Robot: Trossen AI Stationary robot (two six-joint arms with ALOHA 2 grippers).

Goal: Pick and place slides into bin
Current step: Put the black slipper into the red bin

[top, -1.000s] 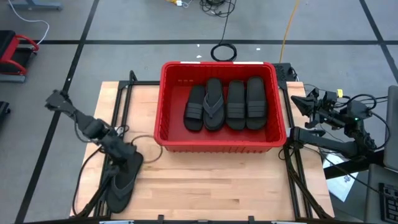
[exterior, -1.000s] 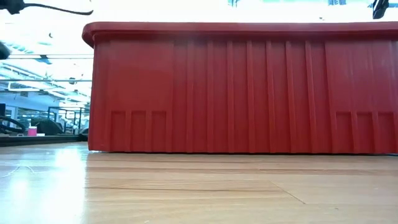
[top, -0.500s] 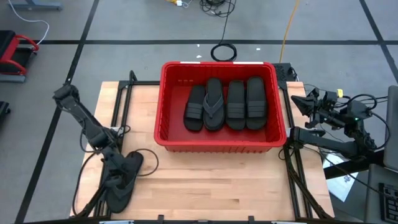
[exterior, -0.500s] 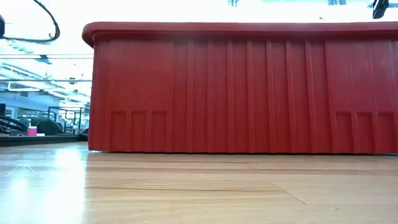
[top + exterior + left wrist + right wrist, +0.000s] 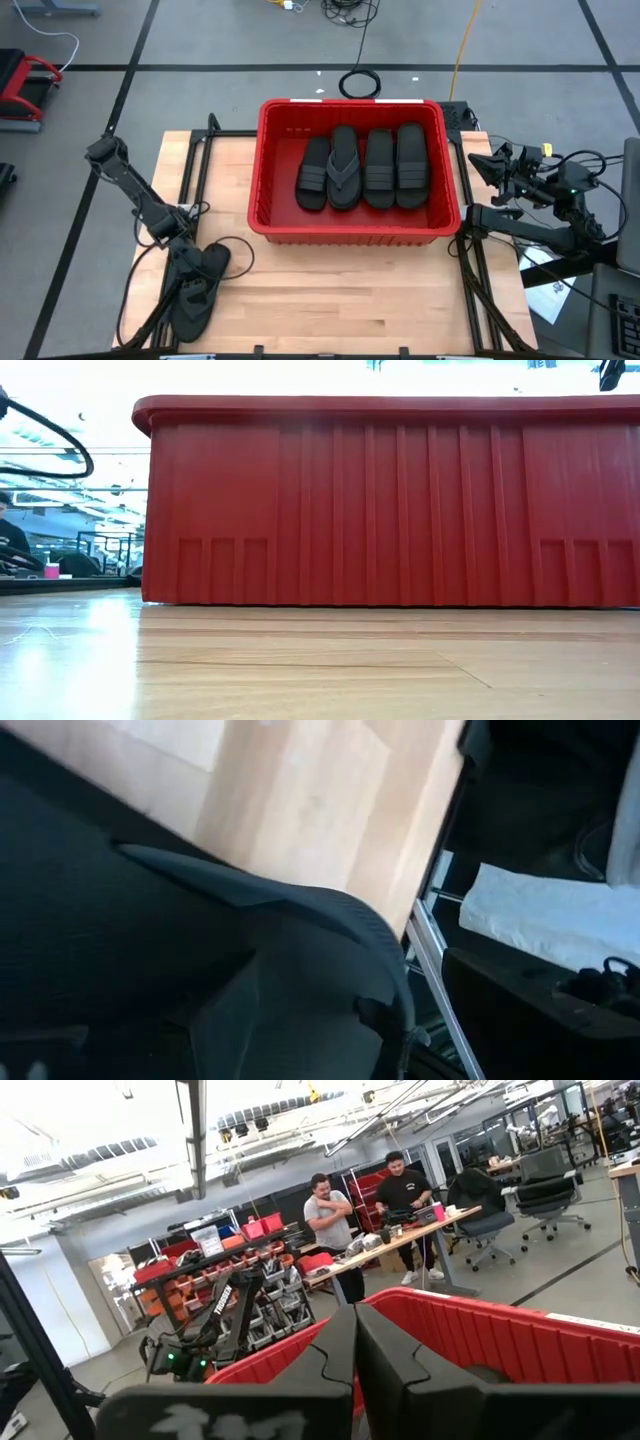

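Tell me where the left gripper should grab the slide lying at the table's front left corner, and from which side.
Probably best at the slide's raised strap band or along one long edge, coming straight down from above. It lies flat on the table, so only the strap and the edges stand proud enough for fingers to close on. The left gripper already sits over its strap. Which way the strap faces is unclear here.

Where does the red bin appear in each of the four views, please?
High view: the bin is at table centre, holding four slides.
Low view: its ribbed wall fills most of the picture.
Left wrist view: not in it.
Right wrist view: its rim shows beyond the closed fingers.
Shared landmark: the thick red rim.
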